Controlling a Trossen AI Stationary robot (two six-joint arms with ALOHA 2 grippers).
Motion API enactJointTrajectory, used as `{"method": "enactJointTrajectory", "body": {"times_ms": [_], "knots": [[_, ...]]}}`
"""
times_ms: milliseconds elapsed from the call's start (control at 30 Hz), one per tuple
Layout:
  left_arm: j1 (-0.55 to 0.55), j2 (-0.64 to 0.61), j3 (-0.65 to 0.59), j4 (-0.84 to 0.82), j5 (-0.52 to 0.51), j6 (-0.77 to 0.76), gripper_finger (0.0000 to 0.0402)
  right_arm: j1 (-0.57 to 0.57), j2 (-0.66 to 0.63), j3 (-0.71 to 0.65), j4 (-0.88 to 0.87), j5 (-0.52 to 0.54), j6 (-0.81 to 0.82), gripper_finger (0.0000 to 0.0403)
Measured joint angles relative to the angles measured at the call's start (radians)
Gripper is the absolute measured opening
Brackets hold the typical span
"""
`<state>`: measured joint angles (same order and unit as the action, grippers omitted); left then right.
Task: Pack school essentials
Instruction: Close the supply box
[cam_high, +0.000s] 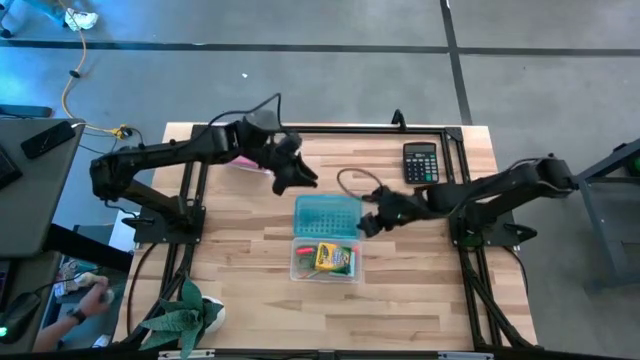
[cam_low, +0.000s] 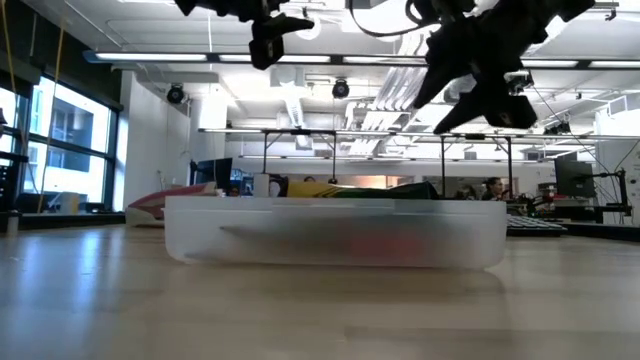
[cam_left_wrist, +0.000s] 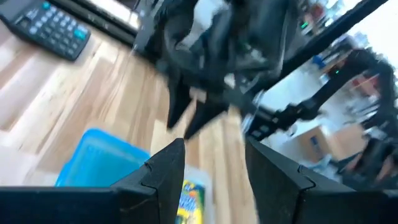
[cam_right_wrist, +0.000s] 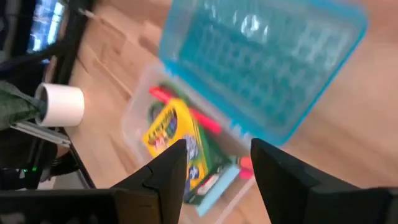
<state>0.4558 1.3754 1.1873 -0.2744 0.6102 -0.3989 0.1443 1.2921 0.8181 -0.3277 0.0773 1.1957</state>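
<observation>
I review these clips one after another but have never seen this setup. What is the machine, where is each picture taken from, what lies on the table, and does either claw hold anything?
Two dark robot arms are mounted at a wooden table. One picture looks straight down from overhead. One looks level across the tabletop. The other two come from small cameras on each arm's wrist, looking past that arm's own fingers.

Mid-table sits a clear plastic case, its blue lid swung open. Inside are a yellow-green crayon box and something red, perhaps a pen. A black calculator lies near the far edge, and a plant stands at the near left corner.

The left claw hangs above the table beyond the lid. The right claw hangs beside the lid. Both are open and hold nothing.
</observation>
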Motion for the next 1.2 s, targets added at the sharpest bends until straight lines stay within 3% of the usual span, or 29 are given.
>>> {"method": "enactJointTrajectory", "body": {"times_ms": [300,567,867,967,1200], "knots": [[-0.164,0.0,0.0,-0.167,-0.204,0.088,0.0156,-0.223,-0.149,0.0,-0.099,-0.113,-0.247,0.017],[-0.309,0.012,0.0,-0.215,-0.348,0.056,0.0156,-0.44,-0.15,0.0,-0.114,-0.288,-0.454,0.017],[-0.449,0.034,0.001,-0.343,-0.538,-0.094,0.0156,-0.591,-0.142,0.0,-0.109,-0.376,-0.636,0.017],[-0.504,0.046,-0.002,-0.405,-0.57,-0.17,0.0156,-0.618,-0.119,0.0,-0.109,-0.384,-0.684,0.017],[-0.63,0.098,-0.051,-0.362,-0.615,-0.374,0.0156,-0.65,-0.004,0.0,-0.054,-0.488,-0.757,0.017]]}}
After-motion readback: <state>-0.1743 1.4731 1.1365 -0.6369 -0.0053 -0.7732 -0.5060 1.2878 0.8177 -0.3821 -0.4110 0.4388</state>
